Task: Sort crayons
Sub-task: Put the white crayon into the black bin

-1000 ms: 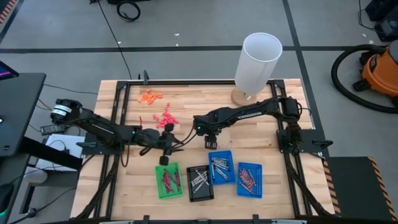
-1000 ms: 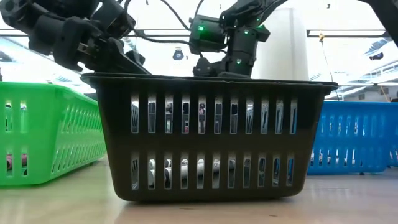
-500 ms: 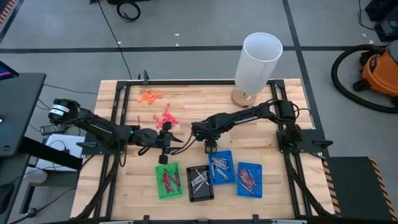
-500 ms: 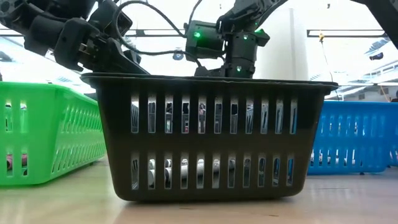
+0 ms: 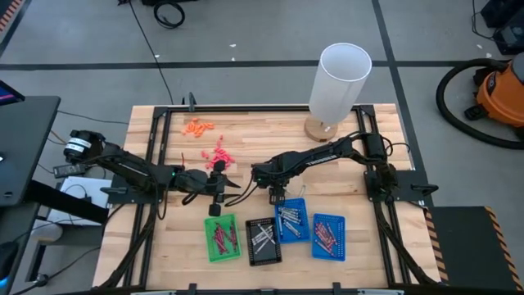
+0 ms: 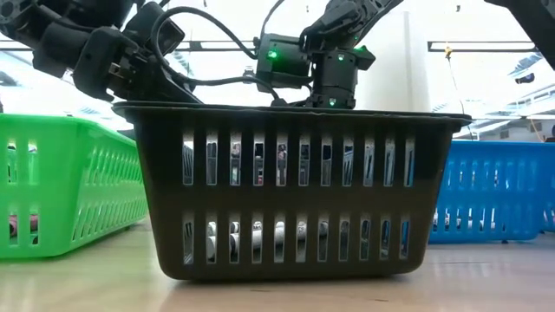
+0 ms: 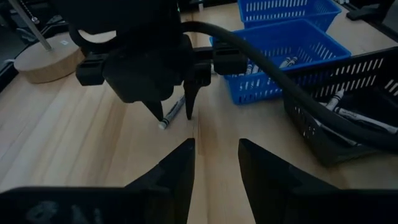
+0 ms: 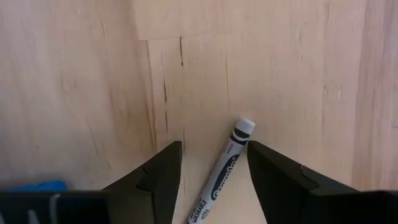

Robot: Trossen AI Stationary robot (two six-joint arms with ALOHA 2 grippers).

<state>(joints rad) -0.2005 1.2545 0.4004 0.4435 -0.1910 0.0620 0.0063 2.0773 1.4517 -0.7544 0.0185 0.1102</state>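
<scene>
— Right gripper (image 5: 277, 195)?
— Just off the middle of the table (image 5: 344, 176), toward 6 o'clock; pointed straight down; jaws about half open, one finger on each side of a grey crayon (image 8: 225, 173); no pinch to be seen.
— And that crayon?
— Flat on the bare wood, slanted between the two fingers, wrapper and dark bands showing; at 11 o'clock from the nearer blue tray (image 5: 291, 221), just beside it; touching a pad or not, cannot tell.
— Left gripper (image 7: 216, 146)?
— At 9 o'clock from the right one, near it, well above the wood and facing it; jaws parted with only bare table in the gap; nothing held.
— Other crayons (image 5: 221, 236)?
— In trays along the 6 o'clock edge; dark red ones in the green tray (image 5: 210, 246); grey ones in the black tray (image 5: 250, 256) and the nearer blue tray; red ones in the farther blue tray (image 5: 340, 250) toward 5 o'clock.
— Anything else up there?
— White cylinder (image 5: 340, 82) on a wooden base at 1 o'clock; orange bits (image 5: 197, 127) at 11 o'clock; pink-red bits (image 5: 219, 156) toward 10 o'clock, well apart from the trays.
</scene>
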